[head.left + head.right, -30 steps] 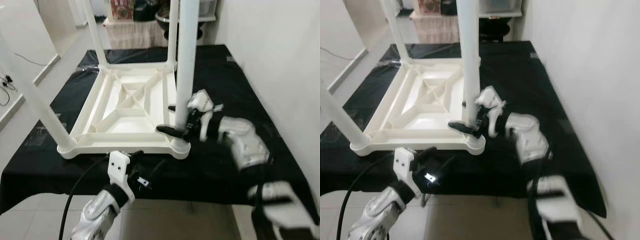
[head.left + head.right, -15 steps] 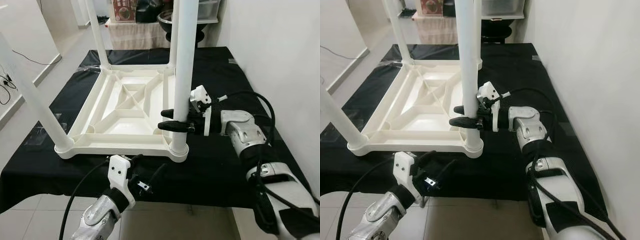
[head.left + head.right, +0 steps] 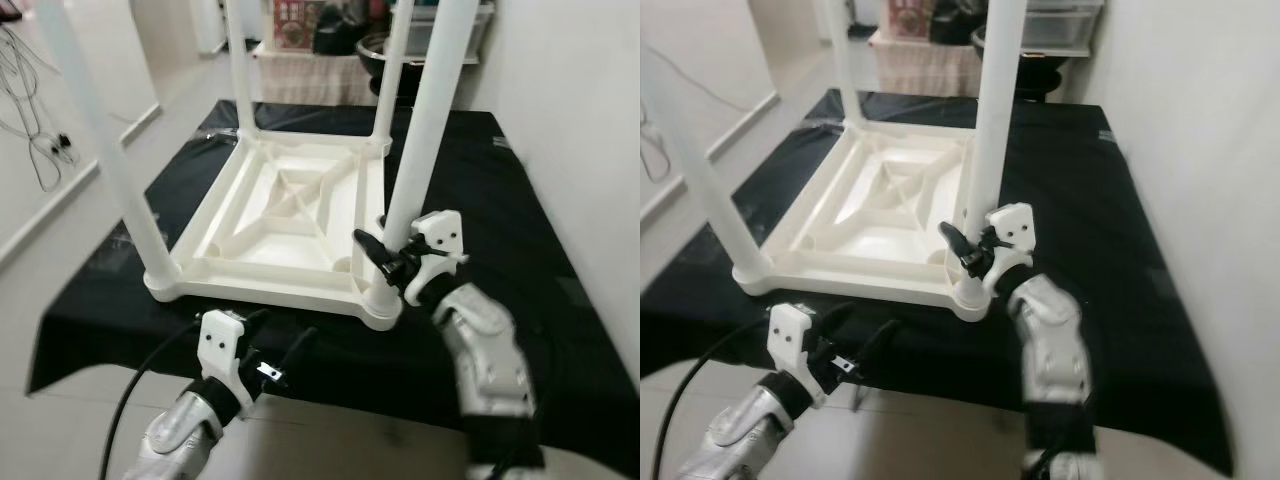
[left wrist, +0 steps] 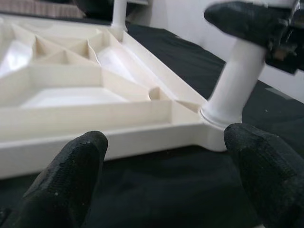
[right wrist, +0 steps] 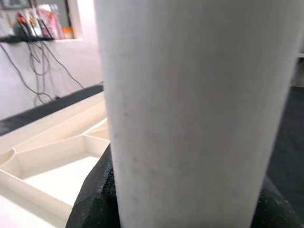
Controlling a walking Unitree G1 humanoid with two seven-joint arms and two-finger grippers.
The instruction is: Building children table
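Between the right pincer (image 3: 383, 262) fingers stands the table leg (image 3: 420, 150).

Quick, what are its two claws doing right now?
Left gripper: open, holding nothing, just in front of the upturned table.
Right gripper: closed around the table leg nearest the robot.

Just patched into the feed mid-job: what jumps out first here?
The upside-down white children's table dominates, lying top-down on the black-covered work surface with its legs pointing up. The right gripper is clamped on the near right leg just above its socket. The left gripper hangs open at the near edge of the surface, in front of the tabletop's rim.
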